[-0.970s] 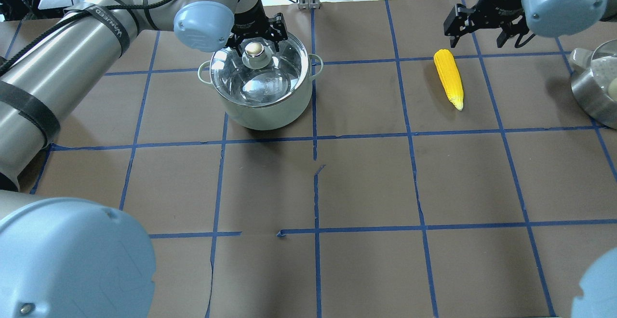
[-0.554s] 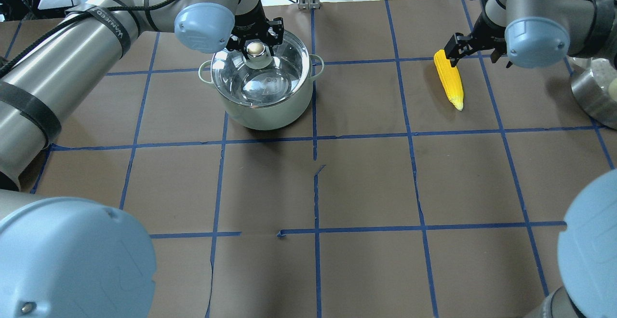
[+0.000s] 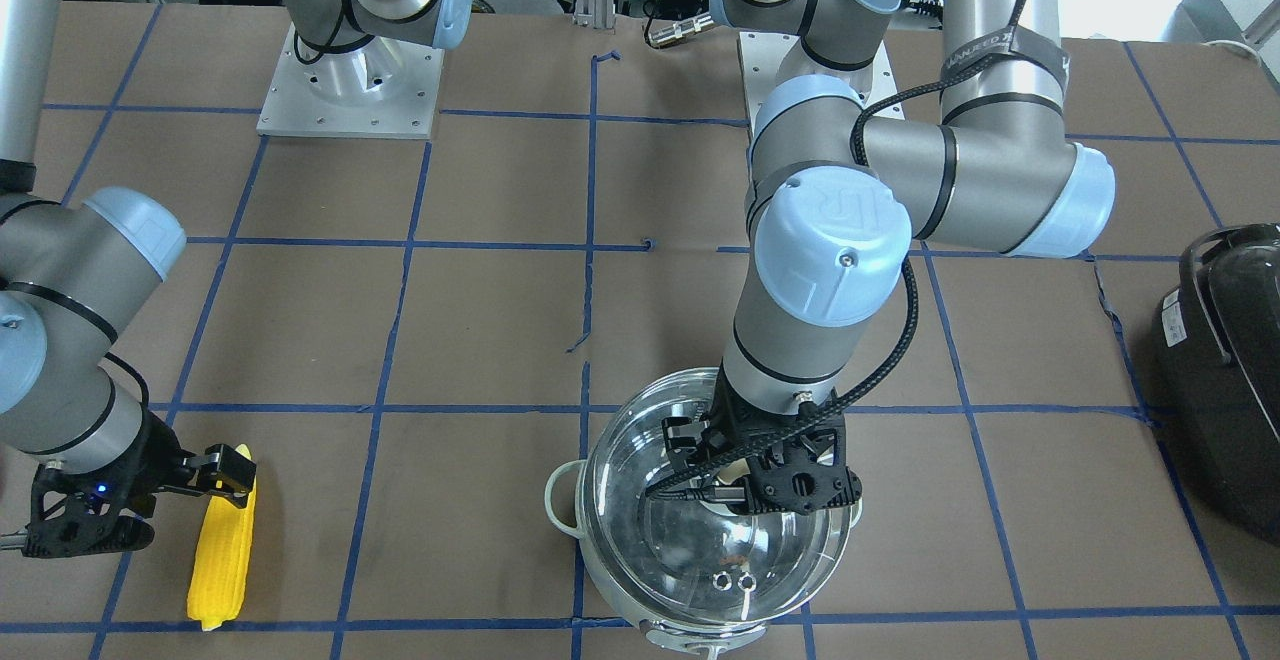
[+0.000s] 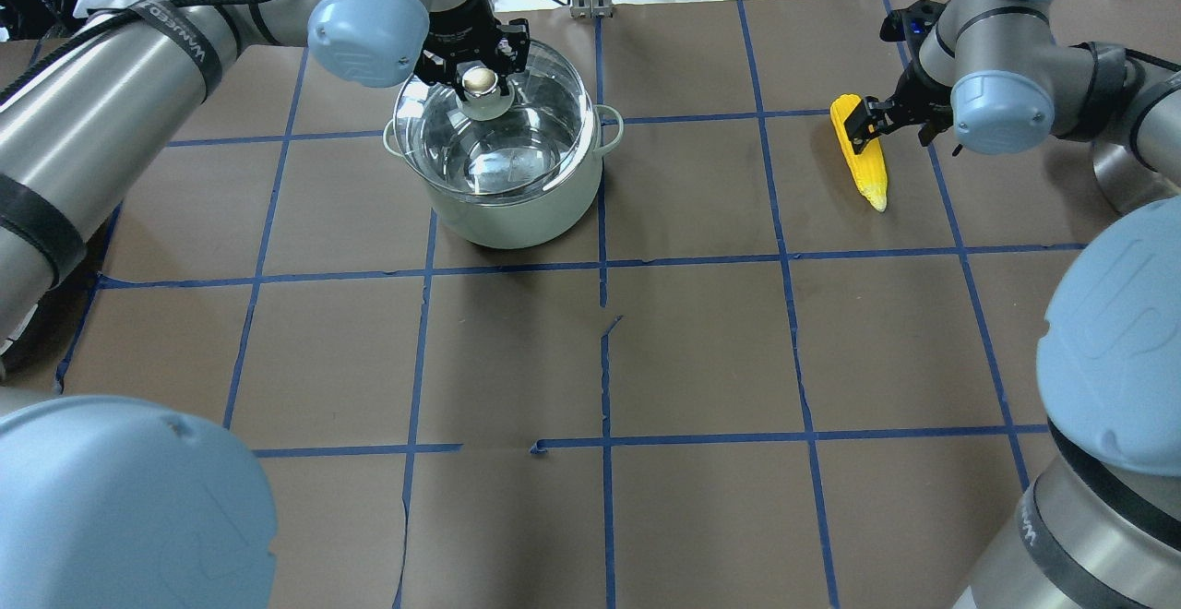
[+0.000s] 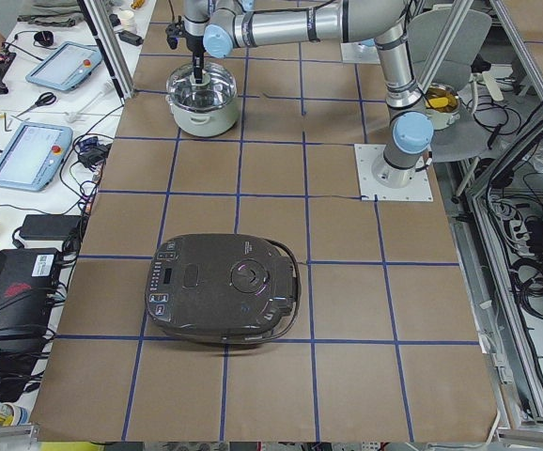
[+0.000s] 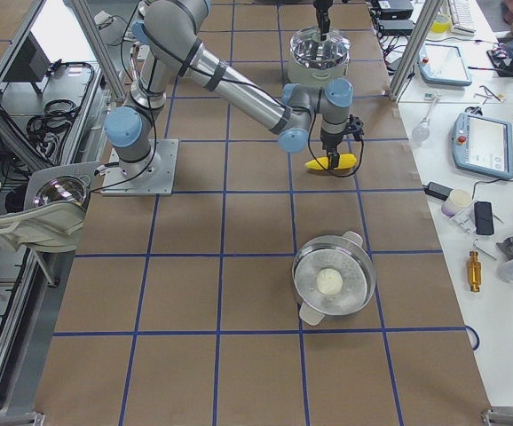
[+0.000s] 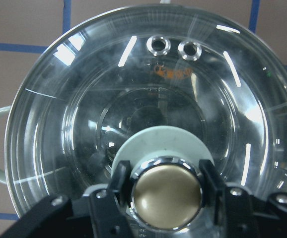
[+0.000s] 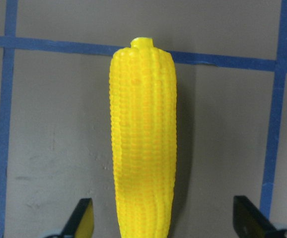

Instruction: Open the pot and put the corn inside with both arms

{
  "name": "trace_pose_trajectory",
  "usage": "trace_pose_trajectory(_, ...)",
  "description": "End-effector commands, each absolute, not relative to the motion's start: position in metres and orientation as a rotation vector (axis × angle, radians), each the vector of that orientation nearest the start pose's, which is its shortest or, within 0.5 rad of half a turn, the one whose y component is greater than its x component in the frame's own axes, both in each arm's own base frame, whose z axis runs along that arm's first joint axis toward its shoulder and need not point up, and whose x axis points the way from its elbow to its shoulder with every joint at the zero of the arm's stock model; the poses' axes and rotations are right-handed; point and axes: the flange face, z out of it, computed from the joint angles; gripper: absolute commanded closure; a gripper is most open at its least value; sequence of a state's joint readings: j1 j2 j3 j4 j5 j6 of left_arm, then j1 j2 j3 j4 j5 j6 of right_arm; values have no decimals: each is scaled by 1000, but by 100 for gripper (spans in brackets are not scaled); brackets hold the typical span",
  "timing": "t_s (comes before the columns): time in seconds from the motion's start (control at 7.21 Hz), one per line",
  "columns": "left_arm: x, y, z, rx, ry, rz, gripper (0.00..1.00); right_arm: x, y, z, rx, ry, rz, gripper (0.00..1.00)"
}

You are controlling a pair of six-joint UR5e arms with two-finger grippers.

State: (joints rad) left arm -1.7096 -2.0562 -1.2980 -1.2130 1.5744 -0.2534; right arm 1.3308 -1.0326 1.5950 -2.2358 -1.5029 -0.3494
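Straddling corn (image 8: 142, 124); knob (image 7: 166, 193) gripped.
Wide-spread right gripper (image 8: 164, 220): fingers (image 8: 81, 220) either side, corn's long axis across closing line; left gripper (image 4: 475, 66) clamps knob.

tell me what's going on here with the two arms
The left pincer is shut on the brass-coloured knob of the clear glass lid over the round stainless-steel pot; the lid looks barely raised. The right pincer is open, straddling the bright yellow ridged corn cob, which lies on the brown taped table, not yet gripped.
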Motion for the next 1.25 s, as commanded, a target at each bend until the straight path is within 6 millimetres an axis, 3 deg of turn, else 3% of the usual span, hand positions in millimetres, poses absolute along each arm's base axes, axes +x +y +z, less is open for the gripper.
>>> trace_pose_trajectory(0.0, -155, -669, 395, -110, 3136, -181, 64, -21, -684, 211, -268, 3073, -170, 0)
trace_pose_trajectory(0.28, -74, -664, 408, -54, 3053, -154, 68, -22, -687, 194, -273, 3074, -167, 0)
trace_pose_trajectory(0.42, -37, -655, 397, 4, 3052, -114, 70, -22, -688, 191, -272, 3073, -162, 13)
trace_pose_trajectory(0.69, 40, -623, 357, -24, 3060, -71, 74, -25, -699, 191, -285, 3074, -181, 81)
trace_pose_trajectory(0.83, 64, -607, 328, -7, 3051, -106, 74, -26, -704, 195, -310, 3076, -200, 100)
trace_pose_trajectory(0.97, 77, -587, 296, -38, 3069, -145, 74, -28, -712, 207, -303, 3083, -235, 100)
trace_pose_trajectory(1.11, 105, -570, 271, -10, 3048, -205, 74, -28, -722, 231, -292, 3095, -292, 100)
